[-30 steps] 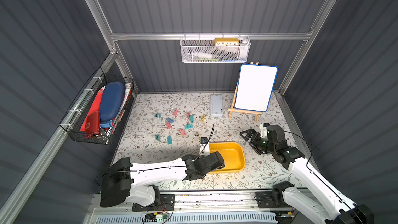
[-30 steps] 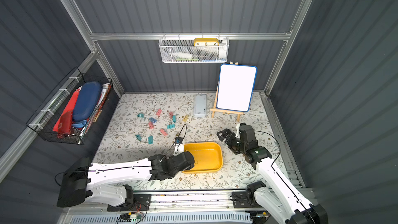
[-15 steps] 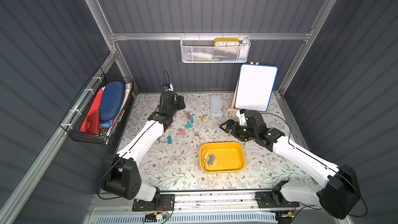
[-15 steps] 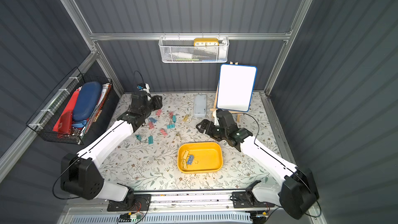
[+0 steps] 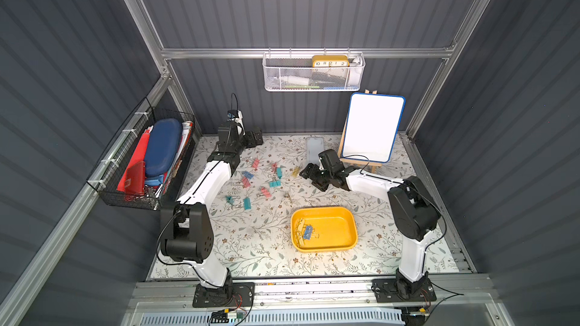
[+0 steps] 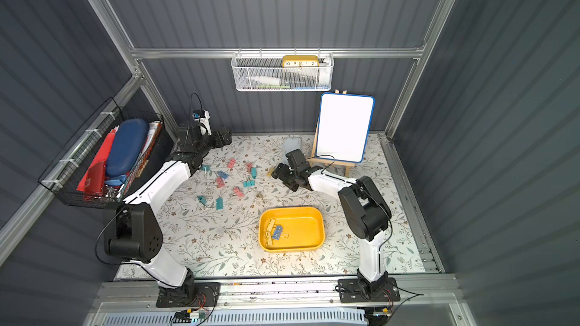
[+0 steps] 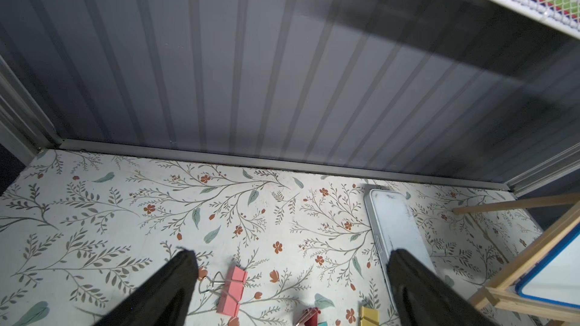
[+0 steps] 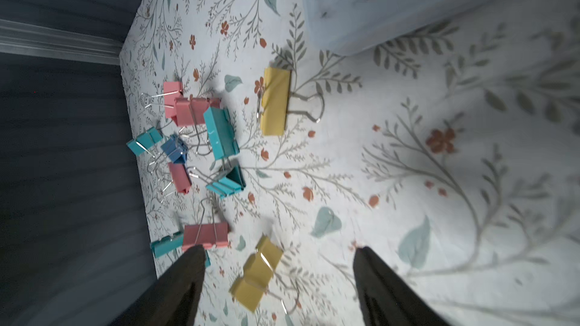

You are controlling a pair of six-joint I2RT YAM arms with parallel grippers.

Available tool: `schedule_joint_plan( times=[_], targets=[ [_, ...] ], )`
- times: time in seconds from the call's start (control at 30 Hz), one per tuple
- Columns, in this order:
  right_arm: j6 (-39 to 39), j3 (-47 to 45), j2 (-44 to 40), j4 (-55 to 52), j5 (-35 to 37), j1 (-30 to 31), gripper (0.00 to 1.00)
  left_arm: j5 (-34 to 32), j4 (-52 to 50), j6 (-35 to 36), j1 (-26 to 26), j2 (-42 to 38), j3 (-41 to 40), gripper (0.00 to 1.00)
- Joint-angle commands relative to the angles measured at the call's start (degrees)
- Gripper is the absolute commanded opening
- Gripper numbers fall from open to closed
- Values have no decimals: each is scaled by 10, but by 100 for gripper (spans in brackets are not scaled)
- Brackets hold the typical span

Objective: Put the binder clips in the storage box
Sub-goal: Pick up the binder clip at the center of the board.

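Several binder clips (image 5: 260, 180) in pink, teal, blue and yellow lie scattered on the floral mat at the back, seen in both top views. The storage box (image 5: 335, 230) is a yellow tray nearer the front, and two yellow clips and a blue one (image 5: 306, 232) lie in it. My left gripper (image 5: 255, 141) hangs open by the back wall, empty; a pink clip (image 7: 232, 290) lies below it. My right gripper (image 5: 312, 178) is open at the right of the scatter. A yellow clip (image 8: 255, 272) lies on the mat beyond its fingers, touching neither.
A flat grey case (image 5: 314, 148) lies at the back beside a whiteboard on a wooden easel (image 5: 372, 131). A black wire basket (image 5: 147, 158) hangs on the left wall. A white mesh basket (image 5: 314, 72) hangs on the back wall.
My left arm swung from the storage box to the back wall and its gripper opened. The right arm moved left to the scattered clips and its jaws narrowed a little.
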Motion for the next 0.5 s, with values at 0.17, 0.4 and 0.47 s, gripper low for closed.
schedule_joint_plan(
  times=[0.17, 0.4, 0.47],
  targets=[
    [18, 119, 111, 12, 35, 0, 53, 27, 17, 14, -14, -26, -8, 99],
    [24, 151, 139, 12, 24, 0, 9, -26, 37, 39, -66, -46, -17, 99],
    [20, 139, 124, 13, 26, -1, 0, -43, 49, 36, -75, -57, -24, 99]
  ],
)
